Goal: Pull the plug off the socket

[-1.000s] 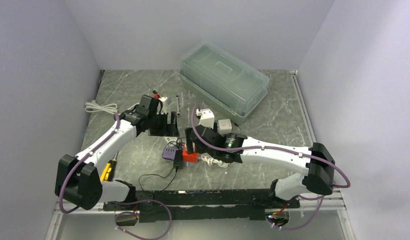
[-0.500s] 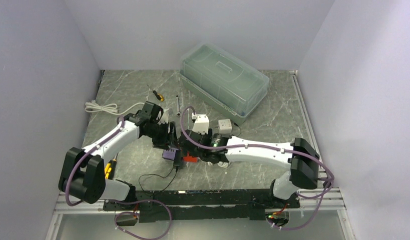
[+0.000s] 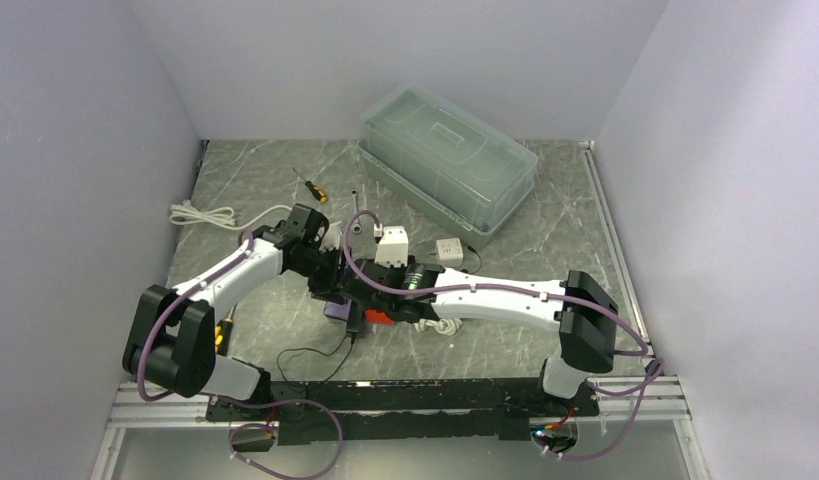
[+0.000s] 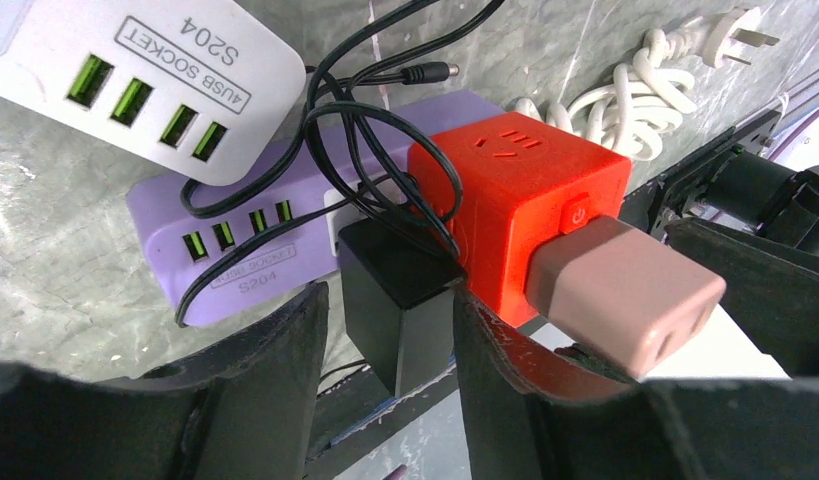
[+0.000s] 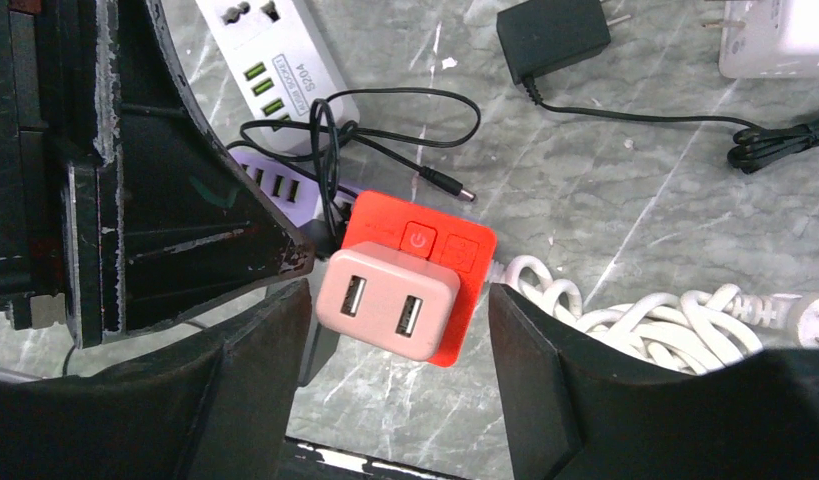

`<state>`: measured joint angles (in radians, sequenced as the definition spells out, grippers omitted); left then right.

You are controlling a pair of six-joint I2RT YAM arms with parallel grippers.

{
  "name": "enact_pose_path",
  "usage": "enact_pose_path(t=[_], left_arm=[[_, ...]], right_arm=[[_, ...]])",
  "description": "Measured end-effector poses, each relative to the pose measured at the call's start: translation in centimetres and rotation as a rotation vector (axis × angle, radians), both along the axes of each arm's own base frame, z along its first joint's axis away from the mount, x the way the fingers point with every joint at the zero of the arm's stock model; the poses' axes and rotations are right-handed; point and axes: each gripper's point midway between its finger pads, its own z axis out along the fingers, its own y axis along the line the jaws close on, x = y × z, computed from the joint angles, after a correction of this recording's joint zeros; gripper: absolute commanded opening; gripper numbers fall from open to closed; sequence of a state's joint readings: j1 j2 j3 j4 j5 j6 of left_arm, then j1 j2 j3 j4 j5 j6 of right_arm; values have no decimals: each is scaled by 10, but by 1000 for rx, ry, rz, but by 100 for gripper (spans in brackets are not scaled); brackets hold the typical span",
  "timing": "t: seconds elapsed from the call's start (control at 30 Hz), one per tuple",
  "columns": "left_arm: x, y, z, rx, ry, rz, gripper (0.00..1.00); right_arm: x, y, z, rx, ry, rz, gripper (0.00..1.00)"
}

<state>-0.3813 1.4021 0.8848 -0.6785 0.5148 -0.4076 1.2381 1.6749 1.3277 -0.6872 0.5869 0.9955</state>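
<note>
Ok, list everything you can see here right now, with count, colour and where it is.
socket cube: one, red, mid-table between the arms
plug: one, pink, two USB ports, seated in the cube
corded adapters: two, black, one at the cube's side, one lying apart
USB strips: two, purple beside the cube, white next to it
cables: two, white, one coiled by the cube, one at the table's far left
small adapter: one, white, near the box
box: one, clear, lidded, far side
screwdrivers: at least two, yellow-black, back left and front left
table: one, grey marble
left pincer: black, straddling the cube-side adapter, grip unclear
right pincer: black, open around the plug
</note>
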Motion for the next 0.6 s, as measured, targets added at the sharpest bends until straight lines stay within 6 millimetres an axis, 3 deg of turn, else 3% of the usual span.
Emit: enact_pose_path(t=[0.23, 0.6], left_arm=[[-4, -4, -8, -6, 47, -15, 47], [-9, -9, -9, -9, 61, -38, 40]], right_arm=[[1, -1, -5, -17, 1, -6, 61], [3, 2, -9, -30, 3, -16, 34]])
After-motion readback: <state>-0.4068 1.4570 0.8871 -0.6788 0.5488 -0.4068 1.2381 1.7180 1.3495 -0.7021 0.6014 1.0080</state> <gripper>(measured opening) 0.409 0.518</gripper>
